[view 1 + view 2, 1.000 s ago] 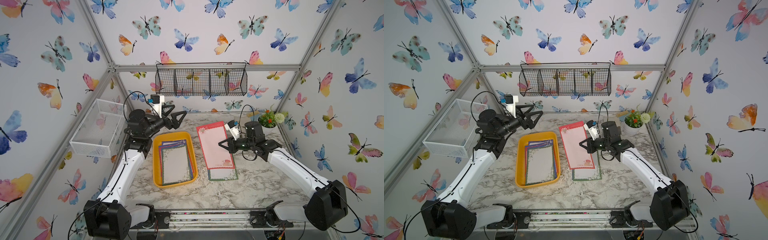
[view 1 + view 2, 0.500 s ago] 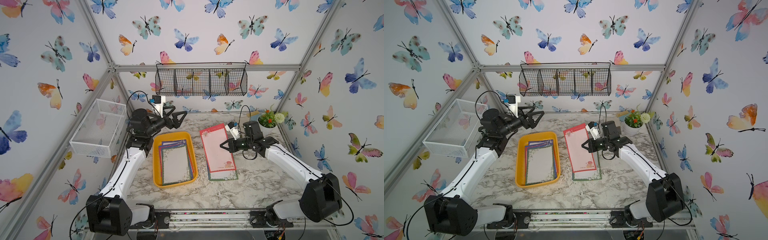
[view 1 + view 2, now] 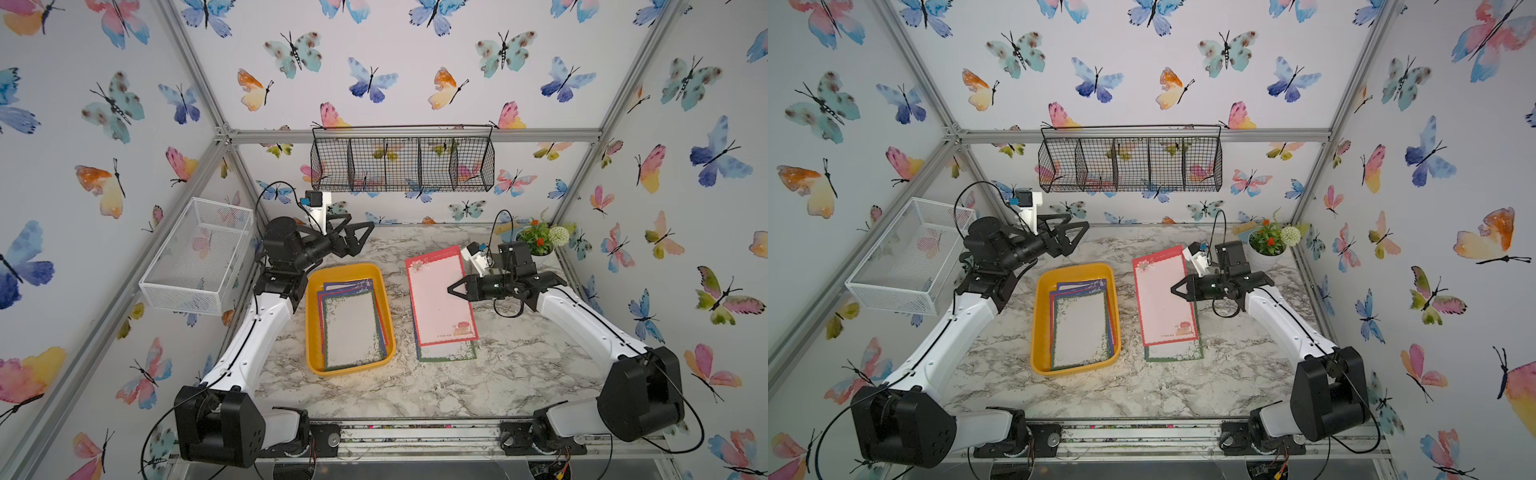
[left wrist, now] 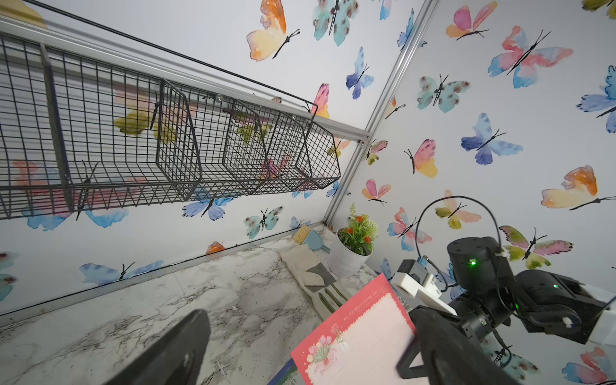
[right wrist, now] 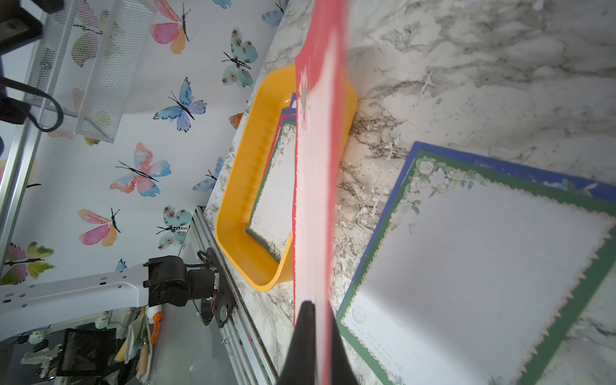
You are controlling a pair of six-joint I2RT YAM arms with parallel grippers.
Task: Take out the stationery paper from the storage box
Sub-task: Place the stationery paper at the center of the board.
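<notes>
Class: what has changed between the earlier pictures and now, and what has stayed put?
The right hand, shut on the red-bordered sheet, carried it slightly to the right, away from the storage box. The open left hand edged rightwards too. Nothing was let go. The box, the sheets in it and the green-bordered sheet on the table stayed put.

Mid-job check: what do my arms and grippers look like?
Left arm and right arm: white links, black joints. Left gripper and right gripper: black triangular fingers. White camera mount and looping black cable at each wrist; green light on right arm.
</notes>
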